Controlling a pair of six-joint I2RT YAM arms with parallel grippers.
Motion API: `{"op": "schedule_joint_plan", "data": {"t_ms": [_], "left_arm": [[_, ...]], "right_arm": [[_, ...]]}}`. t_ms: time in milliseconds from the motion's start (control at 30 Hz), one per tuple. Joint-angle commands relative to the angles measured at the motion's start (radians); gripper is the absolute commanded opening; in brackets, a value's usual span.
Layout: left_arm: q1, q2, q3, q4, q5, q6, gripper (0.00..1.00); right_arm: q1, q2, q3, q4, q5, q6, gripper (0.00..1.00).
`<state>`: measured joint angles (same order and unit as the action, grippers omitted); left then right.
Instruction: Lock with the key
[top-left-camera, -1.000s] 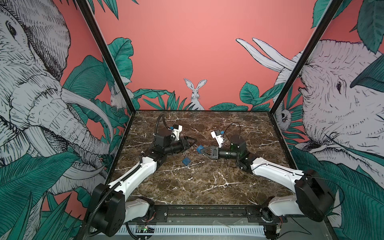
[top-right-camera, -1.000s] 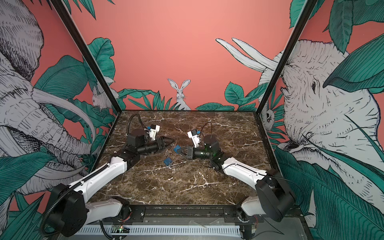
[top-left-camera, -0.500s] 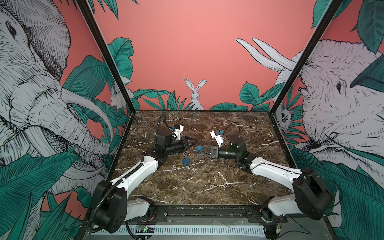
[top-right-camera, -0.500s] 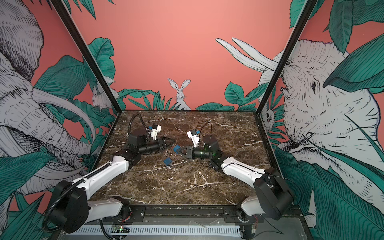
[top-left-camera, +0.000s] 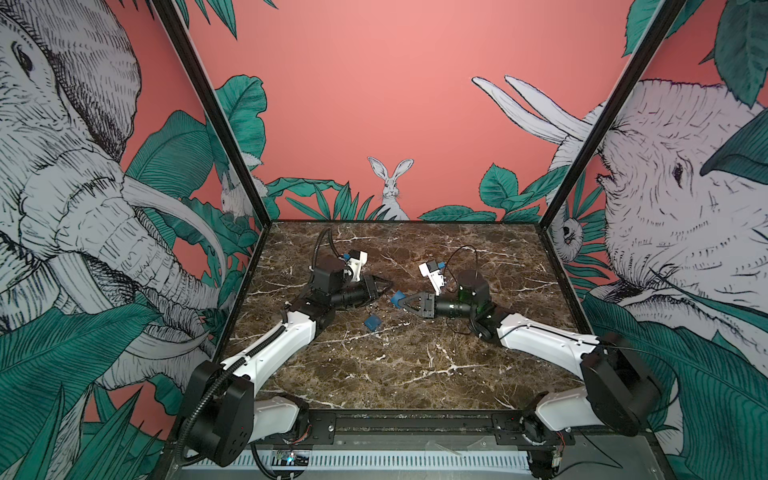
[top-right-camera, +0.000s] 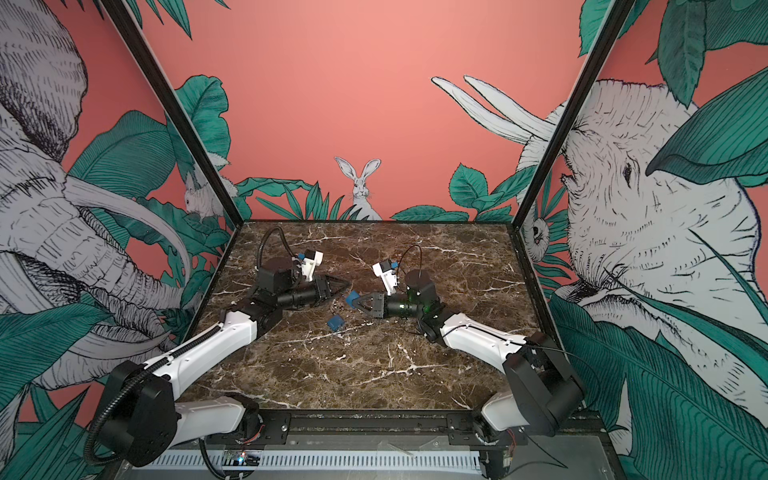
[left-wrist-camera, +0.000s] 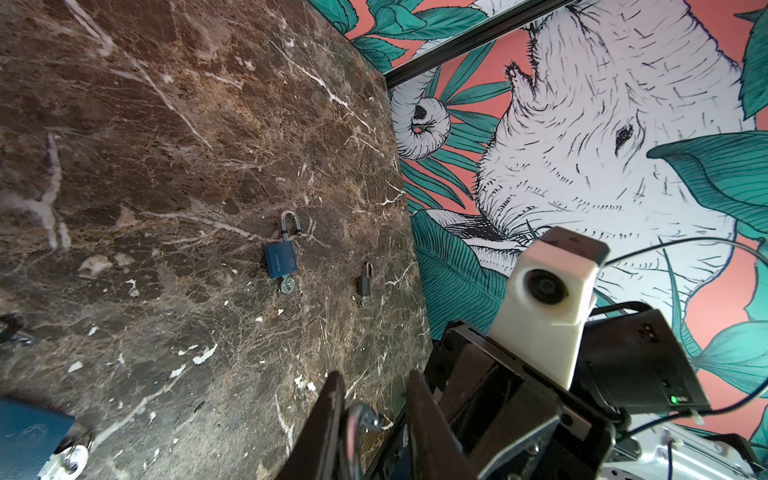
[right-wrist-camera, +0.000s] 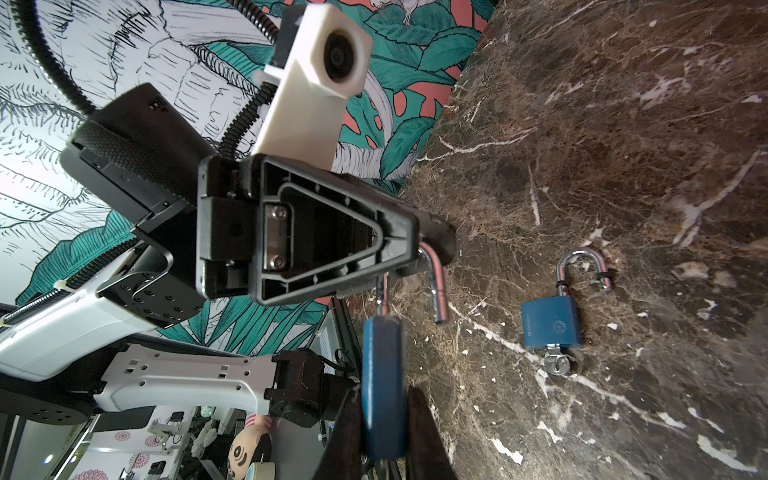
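Right wrist view: the brown marble desk (right-wrist-camera: 623, 124) fills the right of the frame. Low at centre the right hand (right-wrist-camera: 382, 397) is clamped on the body of a blue metal padlock (right-wrist-camera: 382, 357), holding it clear of the desk. Its silver steel shackle (right-wrist-camera: 436, 286) is swung open, the free end out of the body. At mid-frame the left hand (right-wrist-camera: 428, 249) has that shackle between its fingers (left-wrist-camera: 328, 419). At the bottom edge of the left wrist view they stand narrowly apart, with a gap showing beside the steel, so I judge it not yet clamped. Right of centre a second blue padlock (right-wrist-camera: 550, 324) lies flat on the desk, also open, with a small silver key (right-wrist-camera: 557, 363) in its base. As I read it, the lock is picked up and the shackle is nearly caught; pressing it home and turning a key are left. Whether the held lock carries its own key I cannot tell
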<state>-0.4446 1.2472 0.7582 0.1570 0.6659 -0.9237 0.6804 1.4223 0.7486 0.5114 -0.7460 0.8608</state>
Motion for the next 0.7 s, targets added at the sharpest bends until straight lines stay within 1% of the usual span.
{"op": "schedule_joint_plan", "data": {"t_ms": [0,333,667], "left_arm": [[-0.005,-0.040,0.020,-0.017,0.006,0.021,0.24],[-0.004,-0.045,0.021,-0.039,0.003,0.046,0.17],[0.006,-0.057,0.022,-0.057,0.003,0.059,0.16]], "right_arm": [[-0.003,0.005,0.029,0.045,-0.016,-0.008,0.00],[-0.007,0.015,0.035,0.055,-0.024,0.002,0.00],[-0.015,0.018,0.034,0.052,-0.033,0.000,0.00]]}}
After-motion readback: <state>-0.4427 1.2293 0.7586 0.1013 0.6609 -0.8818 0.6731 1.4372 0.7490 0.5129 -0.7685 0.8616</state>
